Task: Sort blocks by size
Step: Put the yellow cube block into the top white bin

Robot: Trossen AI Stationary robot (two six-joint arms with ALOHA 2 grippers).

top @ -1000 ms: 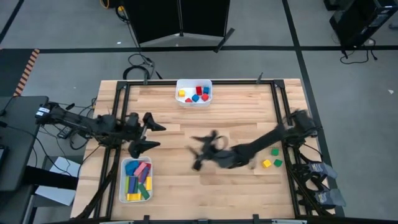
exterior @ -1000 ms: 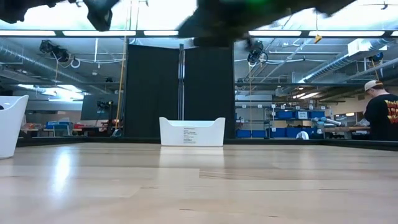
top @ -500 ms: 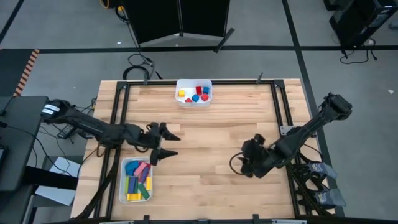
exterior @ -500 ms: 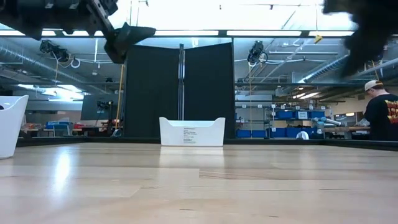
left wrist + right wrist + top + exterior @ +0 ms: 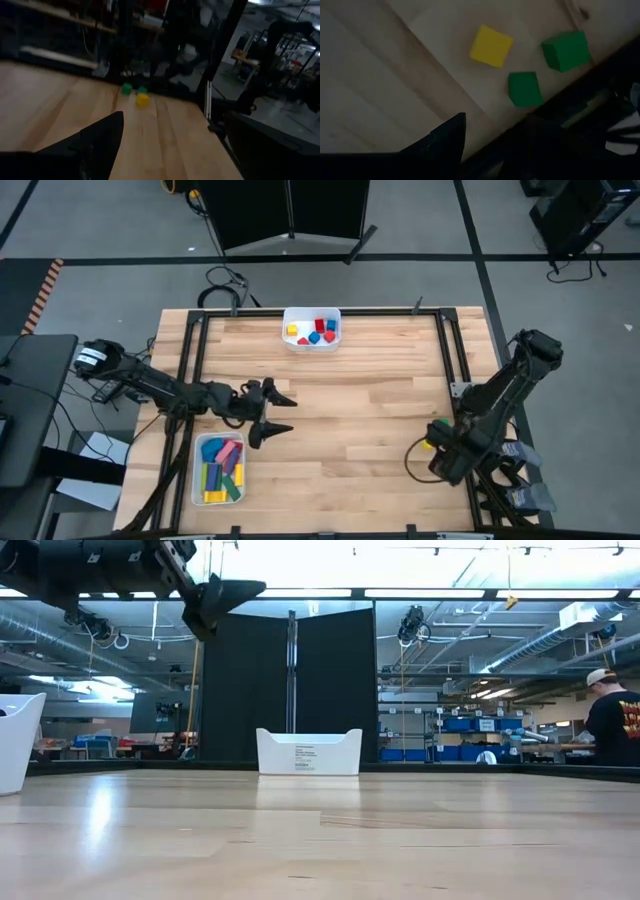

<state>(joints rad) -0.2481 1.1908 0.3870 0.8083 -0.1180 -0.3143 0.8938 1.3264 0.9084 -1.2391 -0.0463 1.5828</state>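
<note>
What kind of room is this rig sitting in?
Probably a lab or workshop: exposed ceiling ducts, shelves of blue storage bins, a black partition screen behind the wooden table, and a person at a bench.

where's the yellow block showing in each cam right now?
High view: mostly hidden under the right tool; only a yellow sliver at the table's right edge.
Low view: not in it.
Left wrist view: yellow block far across the table, by the edge frame.
Right wrist view: yellow block in plain sight.
Shared landmark: two green blocks right beside it.
</note>
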